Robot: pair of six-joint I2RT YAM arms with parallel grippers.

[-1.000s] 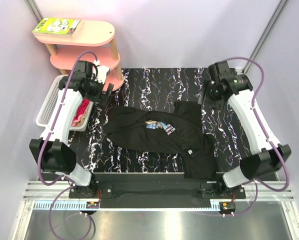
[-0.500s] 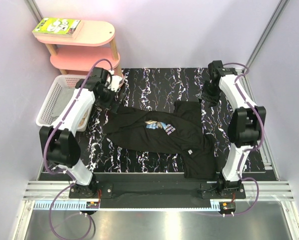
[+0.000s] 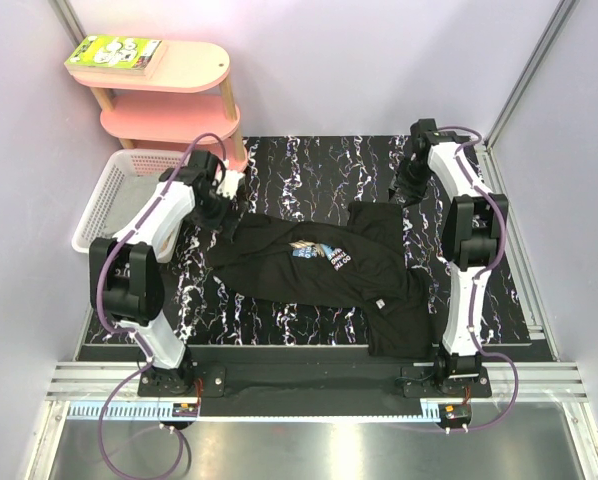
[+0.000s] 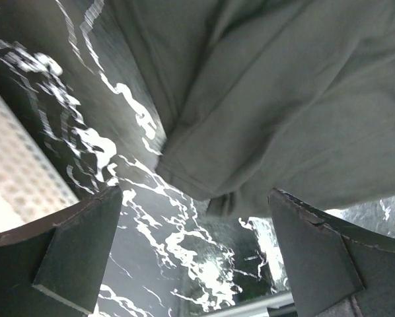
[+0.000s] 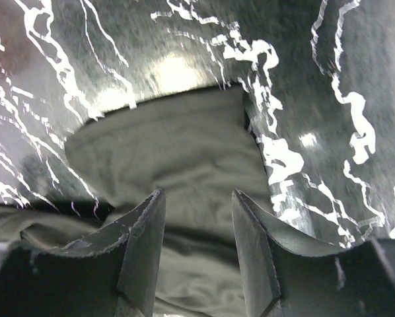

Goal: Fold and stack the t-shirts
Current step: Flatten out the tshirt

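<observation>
The black shirt [image 3: 329,265] is lying rumpled, print up, across the table [image 3: 309,165] centre. The left gripper [image 4: 194,198] is hovering wide open over its 10 o'clock corner and the right gripper [image 5: 197,195] is standing half-wide astride the 1 o'clock edge, pinching nothing. For a clean fold, each should be taking only its corner, level with the other; the basket [image 3: 89,225] at 9 o'clock and shelf [image 3: 179,120] at 11 o'clock are crowding the left arm's swing.

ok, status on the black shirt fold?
Left tool wide open over left edge of the large black cloth t-shirt. Right tool part open above its far right corner, nothing gripped. Shirt rumpled, not yet folded. Nothing on top of it.
</observation>
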